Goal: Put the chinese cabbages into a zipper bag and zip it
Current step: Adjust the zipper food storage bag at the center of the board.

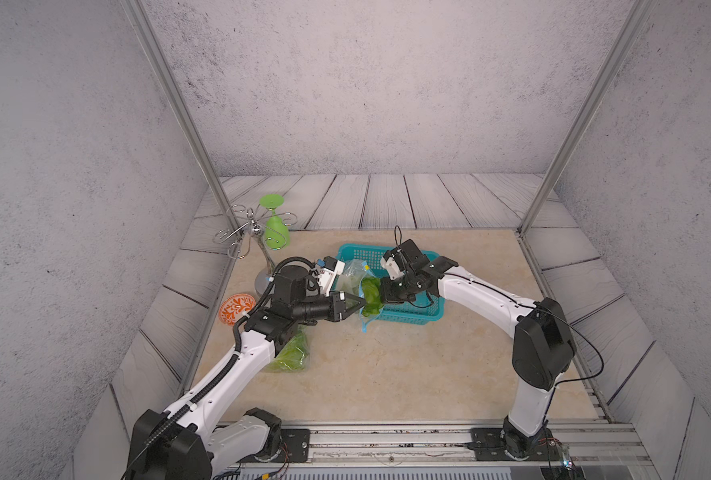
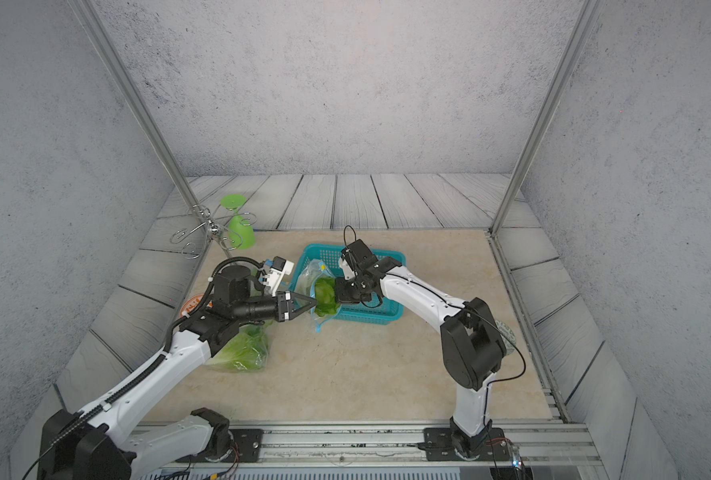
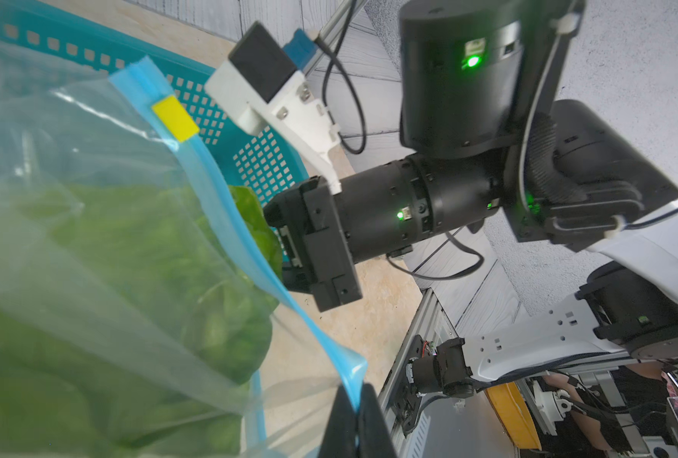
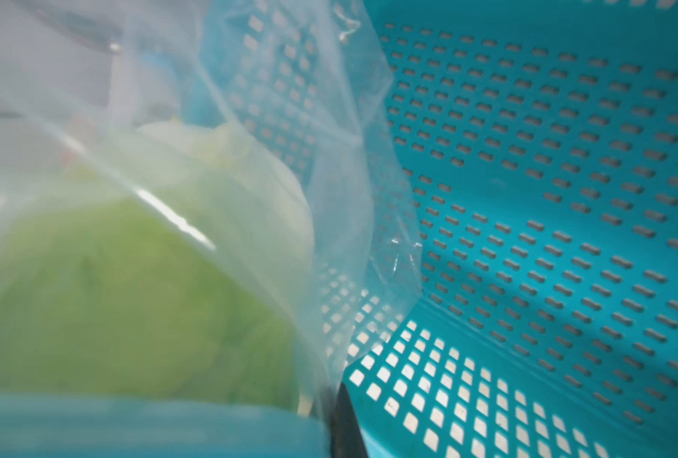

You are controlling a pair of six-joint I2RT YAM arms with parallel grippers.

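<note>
Beige surface point(image 1: 407, 374): at the teal basket's point(image 1: 412, 319) rim, left fingers point(image 3: 377, 432) pinch the zipper bag's point(image 1: 355, 274) mouth, likely keeping it open; closed right fingers point(image 4: 345, 424) press a cabbage point(image 1: 371, 293) inside; another cabbage point(image 1: 291, 353) lies near the basket.

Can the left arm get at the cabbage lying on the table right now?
Probably not: the left gripper is shut on the zipper bag, and that cabbage lies partly under its own forearm.

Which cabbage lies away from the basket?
The lone cabbage on the tabletop, partly under the left arm. The other greens are in the zipper bag at the basket.
</note>
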